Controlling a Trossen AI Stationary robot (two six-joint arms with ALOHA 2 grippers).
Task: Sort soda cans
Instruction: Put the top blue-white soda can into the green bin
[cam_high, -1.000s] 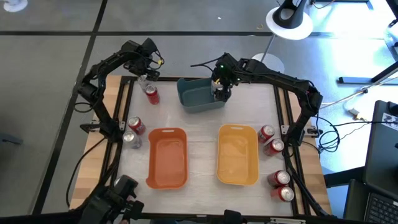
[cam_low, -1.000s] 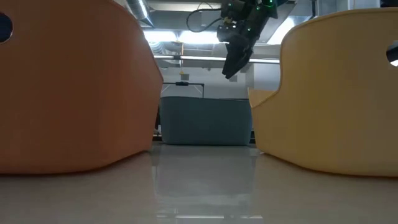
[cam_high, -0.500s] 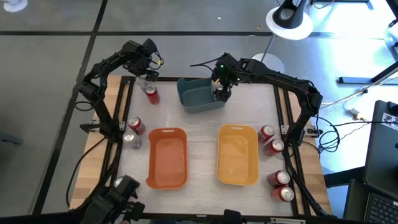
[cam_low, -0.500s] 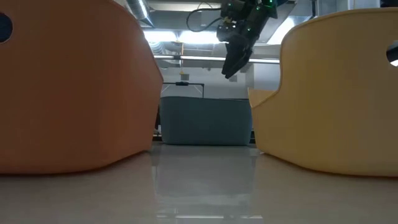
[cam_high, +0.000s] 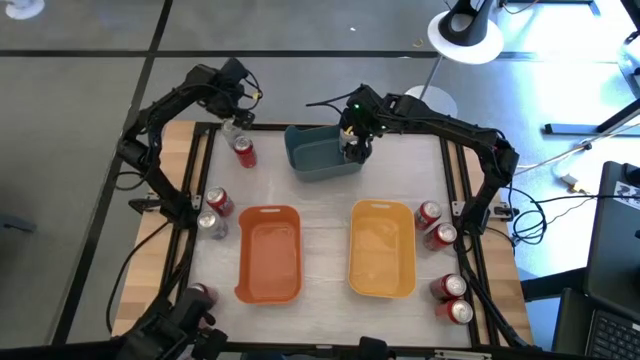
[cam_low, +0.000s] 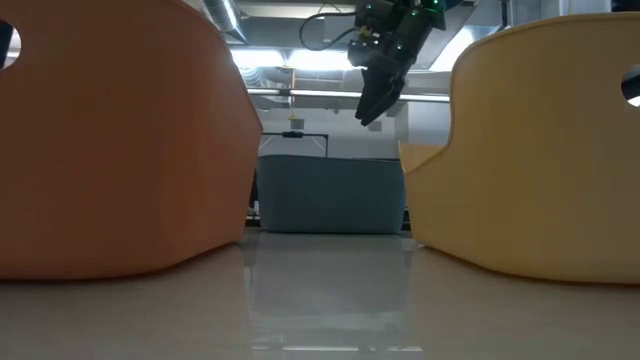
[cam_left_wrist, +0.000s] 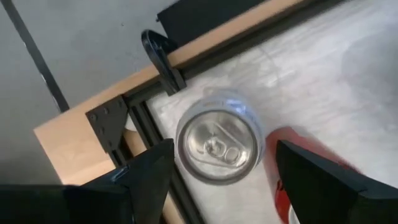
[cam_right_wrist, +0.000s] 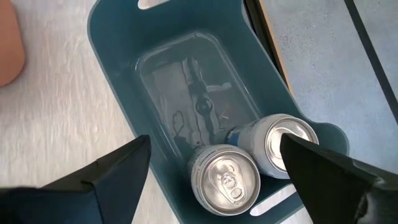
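My left gripper (cam_high: 233, 113) (cam_left_wrist: 224, 147) hangs open over the table's far left corner. Its fingers hover above an upright silver can (cam_left_wrist: 219, 144) (cam_high: 232, 129) without touching it. A red can (cam_high: 243, 151) (cam_left_wrist: 292, 186) stands just beside that one. My right gripper (cam_high: 352, 146) (cam_right_wrist: 214, 140) (cam_low: 374, 100) is open and empty above the blue bin (cam_high: 322, 152) (cam_right_wrist: 118, 81). Two silver cans (cam_right_wrist: 227, 177) (cam_right_wrist: 284, 144) stand upright on the bin's floor at one end.
An orange bin (cam_high: 270, 252) and a yellow bin (cam_high: 382, 248) lie side by side near the table's middle. Two cans (cam_high: 215, 212) stand by the left rail and another (cam_high: 198, 295) at the near left. Several red cans (cam_high: 440, 260) line the right rail.
My left arm has risen slightly, and a can at the near left now shows beside its base. The right arm has kept still over the blue bin.
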